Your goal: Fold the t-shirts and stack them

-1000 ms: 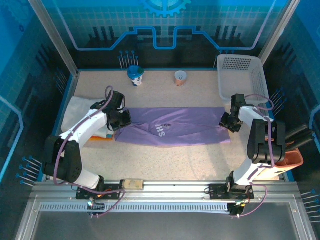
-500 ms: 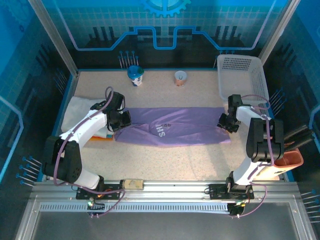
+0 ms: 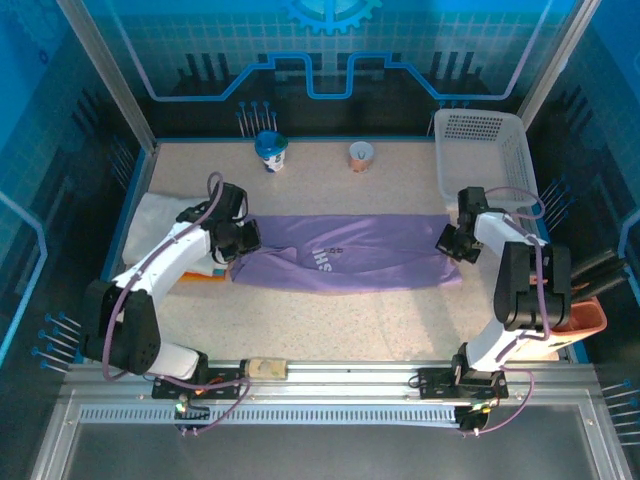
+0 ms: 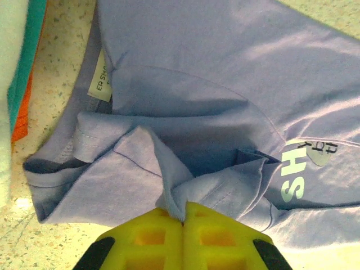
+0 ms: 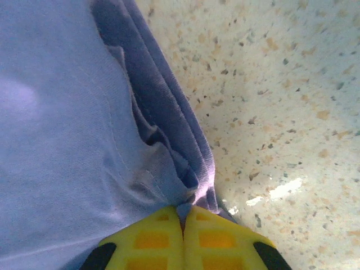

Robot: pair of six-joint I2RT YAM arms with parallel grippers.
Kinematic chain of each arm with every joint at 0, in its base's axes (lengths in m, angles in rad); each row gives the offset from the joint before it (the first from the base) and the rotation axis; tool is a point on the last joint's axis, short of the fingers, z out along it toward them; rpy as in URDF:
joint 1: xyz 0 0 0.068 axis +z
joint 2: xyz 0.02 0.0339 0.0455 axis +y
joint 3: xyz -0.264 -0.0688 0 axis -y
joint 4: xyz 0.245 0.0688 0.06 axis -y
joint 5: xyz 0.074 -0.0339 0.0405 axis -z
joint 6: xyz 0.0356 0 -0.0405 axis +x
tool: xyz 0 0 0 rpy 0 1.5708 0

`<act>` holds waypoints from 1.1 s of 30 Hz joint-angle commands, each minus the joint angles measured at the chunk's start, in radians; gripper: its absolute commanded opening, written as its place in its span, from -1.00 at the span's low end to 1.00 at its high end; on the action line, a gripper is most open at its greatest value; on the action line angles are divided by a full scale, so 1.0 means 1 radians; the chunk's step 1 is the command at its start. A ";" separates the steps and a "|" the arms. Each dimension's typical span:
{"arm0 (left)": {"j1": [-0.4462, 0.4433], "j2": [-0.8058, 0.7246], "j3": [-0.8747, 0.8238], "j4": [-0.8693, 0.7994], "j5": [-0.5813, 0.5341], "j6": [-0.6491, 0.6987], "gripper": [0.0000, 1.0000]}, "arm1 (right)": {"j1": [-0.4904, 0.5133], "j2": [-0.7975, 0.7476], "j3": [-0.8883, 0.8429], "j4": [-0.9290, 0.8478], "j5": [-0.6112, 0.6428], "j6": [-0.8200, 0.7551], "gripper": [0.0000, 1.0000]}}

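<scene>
Table: speckled beige top, walled on three sides. Lying on it: one lavender t-shirt, spread crosswise over the middle, white chest print facing up, fabric bunched at both ends; one white t-shirt, folded, at the left edge; an orange folded edge and a teal edge beside the lavender collar; one blue cup and one small orange-and-white cup, near the far edge, apart; one white lattice basket, far right corner.
</scene>
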 commanded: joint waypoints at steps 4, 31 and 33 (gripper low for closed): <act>0.009 -0.053 0.032 -0.045 -0.054 0.042 -1.00 | -0.021 -0.073 0.006 -0.009 -0.007 0.029 -0.98; 0.009 0.187 0.185 0.009 -0.128 0.069 -1.00 | -0.078 -0.037 -0.052 0.052 -0.048 0.061 -0.78; 0.012 0.238 0.227 -0.016 -0.164 0.066 -0.99 | -0.079 -0.037 -0.049 0.047 -0.053 0.058 -0.74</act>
